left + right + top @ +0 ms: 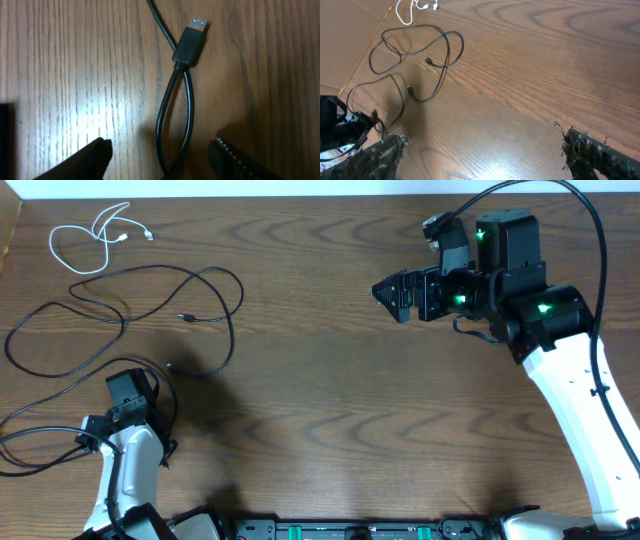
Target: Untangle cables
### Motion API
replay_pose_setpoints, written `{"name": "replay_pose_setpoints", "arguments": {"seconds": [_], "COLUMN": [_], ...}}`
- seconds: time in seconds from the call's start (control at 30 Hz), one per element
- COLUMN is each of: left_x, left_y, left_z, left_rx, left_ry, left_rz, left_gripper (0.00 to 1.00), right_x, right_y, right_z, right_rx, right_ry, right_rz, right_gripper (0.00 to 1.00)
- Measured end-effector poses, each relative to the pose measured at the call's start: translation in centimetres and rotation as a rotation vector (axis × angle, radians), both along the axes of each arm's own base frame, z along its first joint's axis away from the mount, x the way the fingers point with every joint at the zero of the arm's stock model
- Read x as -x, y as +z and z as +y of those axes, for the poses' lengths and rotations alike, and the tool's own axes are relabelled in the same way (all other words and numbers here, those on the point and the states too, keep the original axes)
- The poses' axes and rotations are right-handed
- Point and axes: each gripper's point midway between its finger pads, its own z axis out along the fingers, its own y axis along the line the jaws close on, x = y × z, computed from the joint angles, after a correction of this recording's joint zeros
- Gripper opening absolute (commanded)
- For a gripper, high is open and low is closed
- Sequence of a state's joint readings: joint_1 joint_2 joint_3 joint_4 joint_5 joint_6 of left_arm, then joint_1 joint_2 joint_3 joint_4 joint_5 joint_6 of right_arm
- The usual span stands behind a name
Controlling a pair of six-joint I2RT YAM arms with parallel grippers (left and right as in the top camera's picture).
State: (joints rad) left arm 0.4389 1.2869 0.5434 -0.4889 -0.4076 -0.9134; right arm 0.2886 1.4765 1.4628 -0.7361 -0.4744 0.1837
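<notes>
Wood-grain table (330, 430), all cables on its left half: white cable (95, 240) coiled at the far left corner, black cables (186, 317) sprawled in loose loops just beside it, running down to my left arm. Left tool (160, 150) has jaws apart, w/ a black loop lying flat between the fingers and its USB plug (191, 44) ahead, nothing gripped. Right tool (392, 292) is wide and empty, well apart from the cables.

Warm even light — glare patch on table (107, 112), left wrist view; shadows soft.
</notes>
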Motion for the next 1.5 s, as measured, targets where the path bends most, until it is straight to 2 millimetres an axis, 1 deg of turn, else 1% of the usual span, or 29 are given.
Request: {"name": "replay_pose_setpoints", "arguments": {"seconds": [0.13, 0.2, 0.3, 0.33, 0.4, 0.43, 0.5, 0.6, 0.7, 0.8, 0.9, 0.93, 1.03, 1.2, 1.3, 1.43, 1.5], "left_x": [-0.3, -1.1, -2.8, -3.6, -5.0, -5.8, -7.1, -8.7, -9.7, -10.4, -10.6, -10.7, -10.8, -10.9, -10.9, -11.0, -11.0], "left_y": [0.4, 1.1, 2.9, 3.8, 5.5, 6.5, 8.0, 9.3, 9.5, 9.4, 9.2, 9.1, 8.9, 8.9, 8.9, 9.1, 9.8], "left_z": [0.2, 0.2, -0.1, -0.2, -0.7, -1.1, -2.4, -5.4, -8.9, -12.0, -13.9, -14.4, -14.8, -14.7, -14.7, -15.3, -15.5], "left_rx": [-0.007, -0.006, 0.001, 0.002, 0.007, 0.011, 0.026, 0.067, 0.111, 0.133, 0.129, 0.123, 0.112, 0.098, 0.102, 0.119, 0.108], "left_ry": [-0.046, -0.092, -0.167, -0.195, -0.259, -0.298, -0.388, -0.537, -0.693, -0.820, -0.896, -0.914, -0.934, -0.932, -0.934, -0.961, -0.990], "left_rz": [0.016, 0.003, -0.065, -0.100, -0.172, -0.212, -0.277, -0.332, -0.339, -0.329, -0.303, -0.292, -0.277, -0.269, -0.271, -0.290, -0.311], "left_gripper": [0.69, 0.70, 0.72, 0.75, 0.83, 0.86, 0.86, 0.87, 0.87, 0.87, 0.88, 0.98, 0.98, 0.98, 0.98, 0.98, 0.98], "right_x": [0.0, 0.0, -0.3, -0.4, -0.6, -0.7, -1.1, -1.7, -1.9, -1.6, -1.0, -0.8, -0.2, 1.1, 1.6, 2.7, 3.7], "right_y": [0.0, 0.0, 0.3, 0.4, 0.4, 0.4, 0.4, 0.3, 0.1, -0.6, -1.6, -1.9, -2.6, -3.6, -4.1, -3.6, -2.9], "right_z": [0.0, 0.0, 0.0, 0.0, -0.1, -0.3, -1.0, -3.1, -5.5, -7.4, -8.9, -9.3, -10.0, -10.5, -11.3, -12.7, -13.2], "right_rx": [0.000, -0.001, -0.004, -0.004, -0.001, 0.000, 0.004, 0.013, 0.036, 0.068, 0.092, 0.101, 0.118, 0.149, 0.171, 0.187, 0.206], "right_ry": [0.000, 0.000, -0.002, -0.003, -0.011, -0.017, -0.038, -0.095, -0.164, -0.227, -0.271, -0.284, -0.302, -0.314, -0.338, -0.379, -0.397], "right_rz": [0.000, -0.003, -0.019, -0.024, -0.031, -0.032, -0.032, -0.025, -0.005, 0.037, 0.091, 0.112, 0.151, 0.216, 0.246, 0.254, 0.245], "right_gripper": [0.99, 0.99, 0.99, 0.99, 0.99, 0.99, 0.99, 0.99, 0.99, 0.99, 0.99, 0.99, 0.99, 0.99, 0.99, 0.99, 0.99]}}
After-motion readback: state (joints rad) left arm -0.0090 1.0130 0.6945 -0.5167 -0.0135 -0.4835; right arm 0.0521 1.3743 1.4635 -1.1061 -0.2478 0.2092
